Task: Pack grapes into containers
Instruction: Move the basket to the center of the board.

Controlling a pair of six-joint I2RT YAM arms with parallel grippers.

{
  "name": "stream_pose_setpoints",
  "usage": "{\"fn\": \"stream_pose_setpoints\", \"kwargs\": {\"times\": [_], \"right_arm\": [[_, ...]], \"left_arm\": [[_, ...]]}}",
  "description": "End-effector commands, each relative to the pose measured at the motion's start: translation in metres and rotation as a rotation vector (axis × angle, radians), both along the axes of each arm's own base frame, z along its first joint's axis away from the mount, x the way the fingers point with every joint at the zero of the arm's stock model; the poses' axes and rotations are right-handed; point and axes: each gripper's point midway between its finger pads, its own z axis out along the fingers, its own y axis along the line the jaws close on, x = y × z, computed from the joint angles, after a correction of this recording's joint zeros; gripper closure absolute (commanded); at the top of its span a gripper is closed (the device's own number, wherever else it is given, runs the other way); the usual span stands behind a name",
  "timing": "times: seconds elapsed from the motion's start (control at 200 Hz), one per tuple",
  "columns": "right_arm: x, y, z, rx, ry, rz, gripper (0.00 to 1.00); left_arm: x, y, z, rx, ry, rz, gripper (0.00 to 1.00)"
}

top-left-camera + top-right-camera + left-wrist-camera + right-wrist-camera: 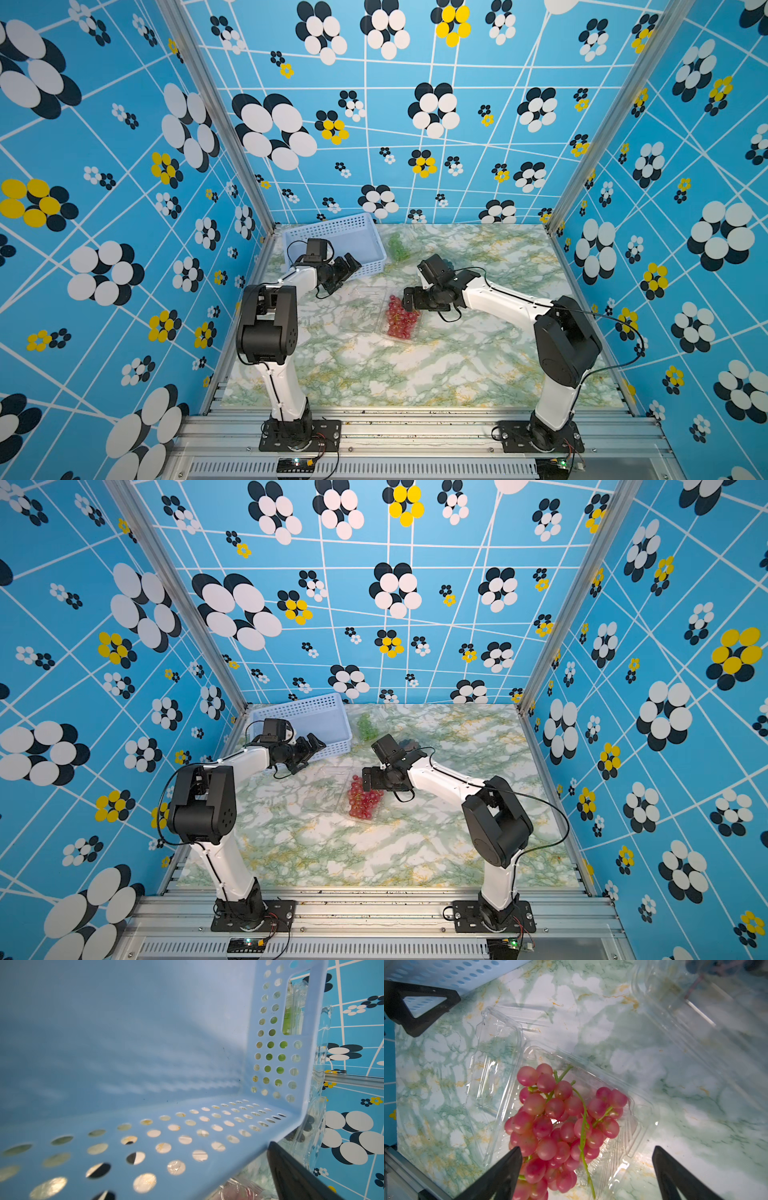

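Red grapes (560,1122): lie in the tray of the open container (629,1136) at mid-desk, with its lid flat beside it.
Step in hand: probably folding that lid shut. Tuck the stem and edge berries inside first, then press down evenly so nothing is crushed.
Right gripper (586,1148): jaws spread wide, empty, just above the bunch; contact cannot be told.
Left gripper (351,266): jaws wide, holding nothing, at the near corner of the basket (328,226).
Green grapes (398,247): beyond the basket, in clear plastic.
Dark grapes (409,744): mostly hidden behind the right wrist.
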Motion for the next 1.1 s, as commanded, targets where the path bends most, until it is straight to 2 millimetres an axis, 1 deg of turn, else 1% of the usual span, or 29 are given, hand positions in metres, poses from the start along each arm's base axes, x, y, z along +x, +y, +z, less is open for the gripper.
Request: {"fn": "stream_pose_setpoints", "kwargs": {"times": [0.0, 0.155, 0.275, 0.38, 0.415, 0.515, 0.61, 0.655, 0.725, 0.79, 0.82, 0.84, 0.85, 0.86, 0.92, 0.985, 1.095], "right_arm": [[0.007, 0.004, 0.002, 0.006, -0.006, 0.012, 0.01], [0.008, 0.005, 0.005, 0.010, -0.012, 0.010, 0.01], [0.007, 0.005, 0.004, 0.013, -0.009, 0.007, 0.01], [0.007, 0.005, 0.004, 0.016, -0.011, 0.006, 0.01], [0.007, 0.005, 0.004, 0.018, -0.011, 0.007, 0.01], [0.008, 0.007, 0.005, 0.024, -0.009, 0.009, 0.01], [0.008, 0.007, 0.007, 0.028, -0.011, 0.006, 0.01], [0.008, 0.007, 0.008, 0.033, -0.013, 0.003, 0.01], [0.006, 0.006, 0.009, 0.039, -0.011, 0.001, 0.01], [0.004, 0.005, 0.008, 0.042, -0.011, -0.005, 0.01], [0.003, 0.004, 0.009, 0.044, -0.013, -0.006, 0.01], [0.003, 0.004, 0.009, 0.045, -0.013, -0.007, 0.01], [0.002, 0.003, 0.009, 0.045, -0.013, -0.009, 0.01], [0.002, 0.003, 0.008, 0.045, -0.012, -0.008, 0.01], [0.000, 0.001, 0.009, 0.043, -0.013, -0.010, 0.01], [-0.002, -0.004, 0.009, 0.031, -0.015, -0.019, 0.01], [-0.007, -0.015, 0.010, 0.007, -0.029, -0.037, 0.01]], "left_arm": [[0.008, 0.010, -0.010, 0.018, 0.007, 0.011, 0.00], [0.012, 0.014, -0.013, 0.018, 0.009, 0.019, 0.00], [0.015, 0.014, -0.011, 0.015, 0.004, 0.019, 0.00], [0.017, 0.014, -0.002, 0.017, -0.016, 0.017, 0.01], [0.020, 0.014, 0.002, 0.023, -0.024, 0.014, 0.00], [0.028, 0.016, 0.008, 0.021, -0.020, 0.010, 0.00], [0.028, 0.014, 0.016, 0.015, -0.035, 0.011, 0.01], [0.024, 0.012, 0.019, 0.008, -0.035, 0.014, 0.01], [0.013, 0.009, 0.019, -0.008, -0.024, 0.010, 0.00], [-0.001, 0.006, 0.017, -0.026, -0.008, 0.012, 0.00], [-0.008, 0.004, 0.013, -0.031, 0.006, 0.013, 0.01], [-0.014, 0.003, 0.005, -0.034, 0.026, 0.013, 0.00], [-0.016, 0.003, 0.010, -0.035, 0.015, 0.013, 0.01], [-0.018, 0.002, 0.011, -0.037, 0.015, 0.013, 0.00], [-0.032, -0.001, 0.010, -0.035, 0.024, 0.012, 0.00], [-0.048, -0.004, 0.006, -0.029, 0.038, 0.011, 0.00], [-0.069, -0.006, 0.000, -0.003, 0.059, 0.004, 0.00]]}}
